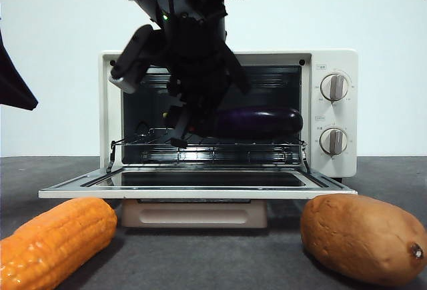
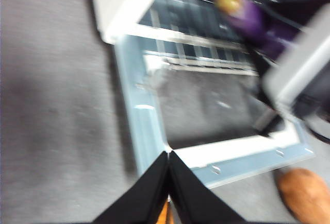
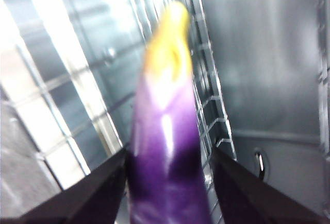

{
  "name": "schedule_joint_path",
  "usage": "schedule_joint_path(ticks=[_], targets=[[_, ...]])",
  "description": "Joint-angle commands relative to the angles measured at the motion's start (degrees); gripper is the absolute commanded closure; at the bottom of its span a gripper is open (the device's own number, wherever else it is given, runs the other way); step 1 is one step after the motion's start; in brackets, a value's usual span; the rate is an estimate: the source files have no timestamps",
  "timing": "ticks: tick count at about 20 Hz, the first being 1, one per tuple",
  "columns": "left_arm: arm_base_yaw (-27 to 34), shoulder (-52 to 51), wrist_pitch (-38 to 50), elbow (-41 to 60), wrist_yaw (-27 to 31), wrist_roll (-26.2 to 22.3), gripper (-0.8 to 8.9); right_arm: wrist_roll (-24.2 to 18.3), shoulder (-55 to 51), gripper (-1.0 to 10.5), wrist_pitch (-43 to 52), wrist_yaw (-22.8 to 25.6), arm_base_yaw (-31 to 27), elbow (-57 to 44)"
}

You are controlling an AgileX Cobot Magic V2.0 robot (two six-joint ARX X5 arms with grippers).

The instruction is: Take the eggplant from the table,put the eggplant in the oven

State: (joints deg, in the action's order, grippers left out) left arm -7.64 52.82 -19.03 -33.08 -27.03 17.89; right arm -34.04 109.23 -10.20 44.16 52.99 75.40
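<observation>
Eggplant inside the oven, in my right gripper

My right gripper reaches into the oven, its jaws clamped on either side of the eggplant, just above the oven's wire rack. My left gripper hangs outside the oven by its open door, jaws pressed together, holding nothing.

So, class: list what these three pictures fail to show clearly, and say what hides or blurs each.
- Front view: the right gripper and arm hide the stem end of the eggplant.
- Left wrist view: motion blur smears the oven; the sweet potato is cut off by the edge.
- Right wrist view: whether the eggplant touches the wire rack is unclear.
</observation>
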Motion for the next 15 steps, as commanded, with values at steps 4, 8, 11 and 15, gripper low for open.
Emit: schedule_joint_path(ticks=[4,8,11,15], targets=[[-0.04,4.63,0.81,-0.35,3.74,-1.42,8.08,1.05,-3.65,6.9,0.70,-0.70,1.66,1.22],[-0.04,12.35,2.99,-0.35,5.90,-2.23,8.08,2.27,-8.79,6.9,0.26,-2.32,2.14,1.22],[-0.04,18.03,6.38,-0.35,5.84,-2.25,8.08,4.70,-13.07,7.1,-1.22,-2.58,2.71,1.22],[-0.04,24.74,8.37,-0.37,5.35,-2.29,8.08,8.35,-19.91,8.4,-5.44,-4.57,3.58,1.22]])
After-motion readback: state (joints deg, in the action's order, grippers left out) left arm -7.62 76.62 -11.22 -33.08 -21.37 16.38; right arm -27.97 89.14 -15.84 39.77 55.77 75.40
